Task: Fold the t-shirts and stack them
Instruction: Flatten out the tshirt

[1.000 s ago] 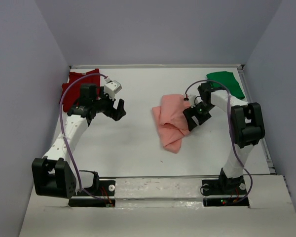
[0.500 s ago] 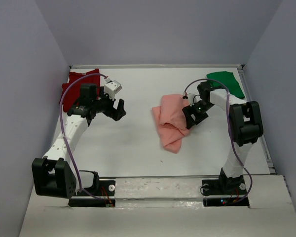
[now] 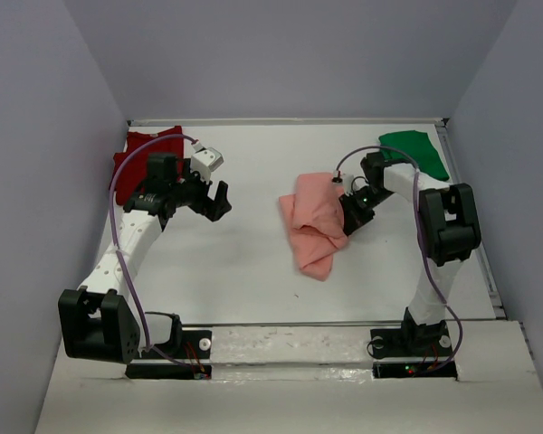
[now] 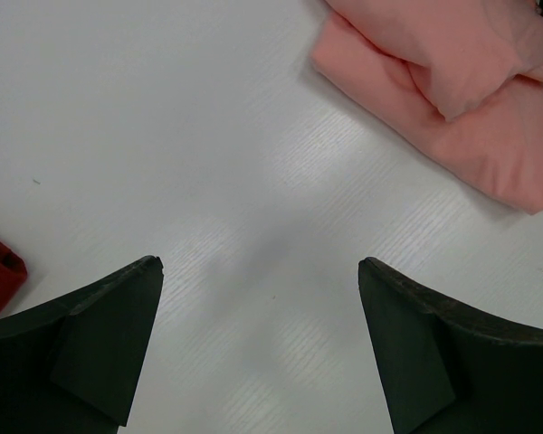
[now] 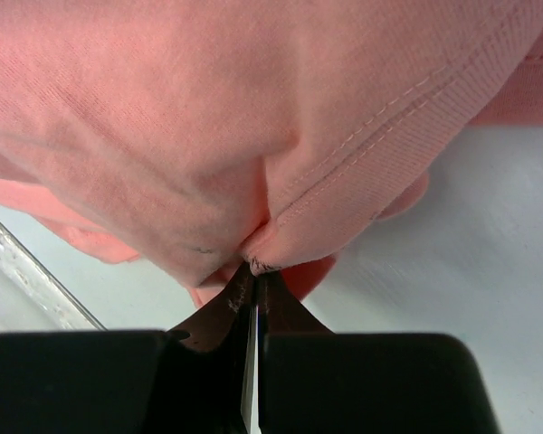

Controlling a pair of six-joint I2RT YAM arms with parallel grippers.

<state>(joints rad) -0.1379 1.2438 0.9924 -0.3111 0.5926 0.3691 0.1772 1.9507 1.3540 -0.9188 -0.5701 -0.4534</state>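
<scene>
The salmon-pink soft cloth t-shirt lies crumpled in a loose heap, its stitched hem pinched in the right claw. The bright green cloth t-shirt lies folded beyond that claw, to its right. The dark red cloth t-shirt lies rumpled beyond the left claw — well apart.

Three shirts on the counter
The middle t-shirt lies right of centre; the far-left t-shirt and the far-right t-shirt sit in the back corners.
</scene>
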